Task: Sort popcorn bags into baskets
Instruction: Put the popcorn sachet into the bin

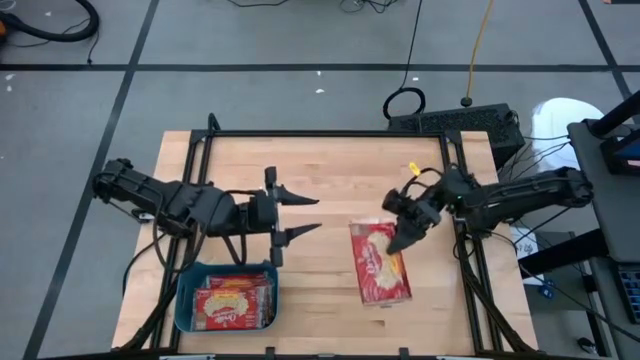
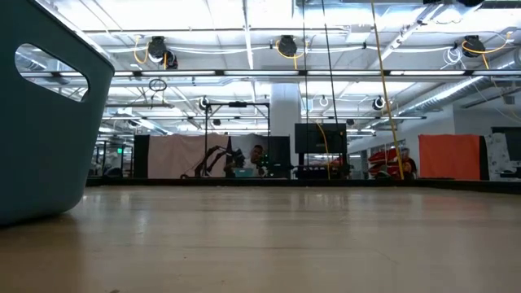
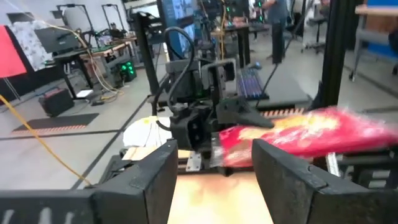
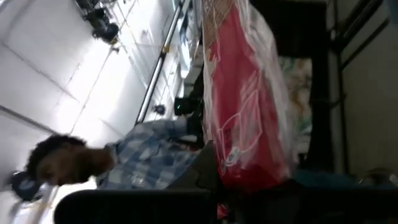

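A popcorn bag [image 1: 381,262] is gripped by the right end effector [image 1: 403,238] above the bench [image 1: 340,165]; the left end effector [image 1: 297,215] is held open beside the basket [image 1: 186,295].

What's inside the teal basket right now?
The basket holds red popcorn bags lying flat, at least two side by side. Any bags beneath them are covered, so the full count cannot be told. The left claw is open above the table, clear of it.

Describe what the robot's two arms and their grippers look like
Both arms are dark, almost black, jointed and bulky, with loose black cables trailing along them. The left gripper ends in two long tapered black fingers. The right gripper is equally dark and compact. A small yellow tag is visible on the right gripper.
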Controlling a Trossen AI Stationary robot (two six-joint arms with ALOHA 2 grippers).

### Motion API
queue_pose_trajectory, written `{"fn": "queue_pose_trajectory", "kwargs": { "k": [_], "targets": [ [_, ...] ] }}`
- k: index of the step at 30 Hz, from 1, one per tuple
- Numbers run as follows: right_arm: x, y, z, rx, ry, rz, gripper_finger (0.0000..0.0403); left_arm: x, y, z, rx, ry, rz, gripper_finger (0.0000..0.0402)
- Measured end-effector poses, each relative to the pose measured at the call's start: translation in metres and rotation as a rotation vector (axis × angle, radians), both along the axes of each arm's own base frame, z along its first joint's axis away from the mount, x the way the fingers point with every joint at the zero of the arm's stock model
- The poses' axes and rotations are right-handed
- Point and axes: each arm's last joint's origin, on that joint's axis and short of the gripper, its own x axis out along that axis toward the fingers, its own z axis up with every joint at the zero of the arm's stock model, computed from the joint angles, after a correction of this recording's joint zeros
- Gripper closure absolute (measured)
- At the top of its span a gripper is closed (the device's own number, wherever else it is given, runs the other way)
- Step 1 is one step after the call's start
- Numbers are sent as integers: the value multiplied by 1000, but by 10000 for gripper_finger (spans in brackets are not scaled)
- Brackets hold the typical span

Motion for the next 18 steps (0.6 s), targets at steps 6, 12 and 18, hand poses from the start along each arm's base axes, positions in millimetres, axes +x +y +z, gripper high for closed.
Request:
{"fn": "queue_pose_trajectory", "kwargs": {
  "k": [6,12,18],
  "targets": [
    [21,2,-11,98,48,89,395,-3,-5,-7,85,75,-25,164],
    [38,4,-24,149,62,119,395,-8,-18,-9,196,96,-82,160],
    [48,4,-36,174,128,126,394,-17,-30,-16,374,179,-96,160]
  ]
}}
